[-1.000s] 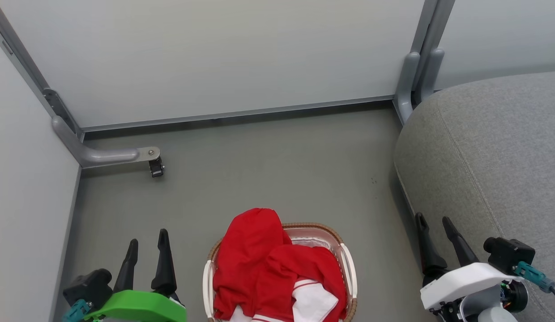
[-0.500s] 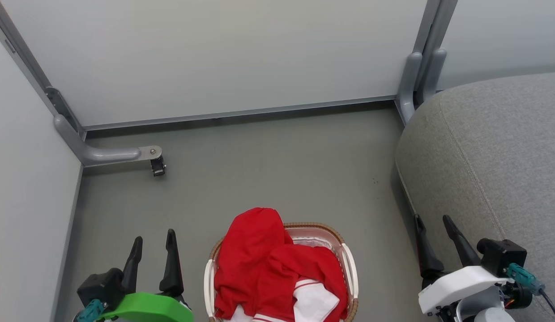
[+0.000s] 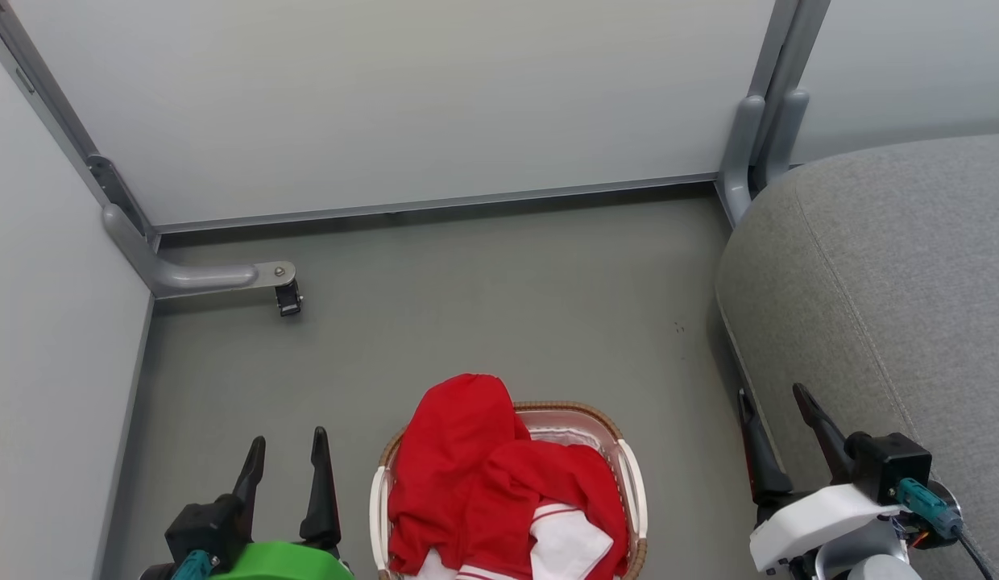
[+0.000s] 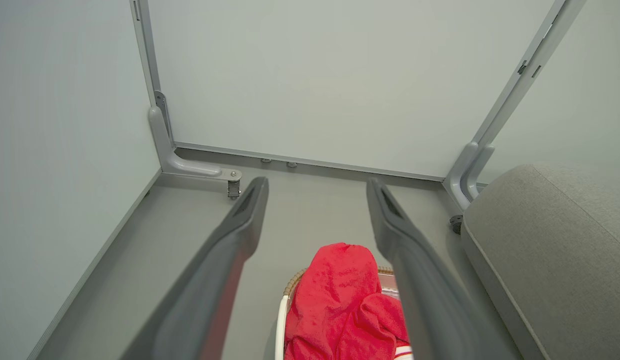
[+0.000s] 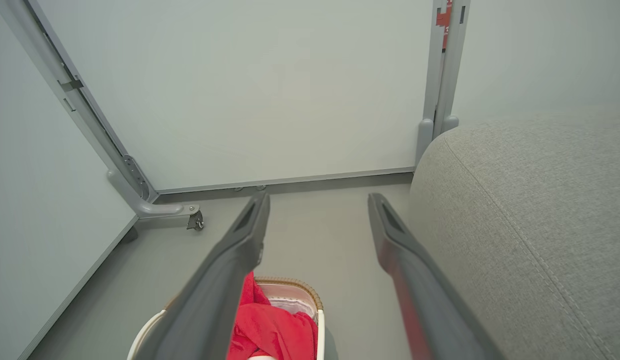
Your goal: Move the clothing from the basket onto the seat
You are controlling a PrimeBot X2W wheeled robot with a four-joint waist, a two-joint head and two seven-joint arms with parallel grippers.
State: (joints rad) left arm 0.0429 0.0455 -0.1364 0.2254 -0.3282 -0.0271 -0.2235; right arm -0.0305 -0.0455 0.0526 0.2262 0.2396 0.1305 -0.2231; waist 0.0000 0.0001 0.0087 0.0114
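Note:
The white basket (image 3: 632, 483) with its brown woven rim sits on the floor at the bottom centre of the head view. Heaped in it are a plain red garment (image 3: 459, 451) and a red one with white panels and striped trim (image 3: 568, 540). The grey seat (image 3: 894, 290) fills the right side. My left gripper (image 3: 288, 447) is open to the left of the basket, holding nothing. My right gripper (image 3: 773, 399) is open between basket and seat, also empty. In the left wrist view the red garment (image 4: 340, 295) lies below the fingers (image 4: 245, 220).
Pale partition panels (image 3: 403, 105) close off the back and left. A grey bracket foot with a small caster (image 3: 288, 300) juts onto the floor at left. A grey post (image 3: 749, 137) stands by the seat's far corner. Bare grey floor (image 3: 499, 306) lies beyond the basket.
The head view has drifted slightly. The left gripper shows lower in the picture, shifted right toward the basket. The clothing and basket stay as they were.

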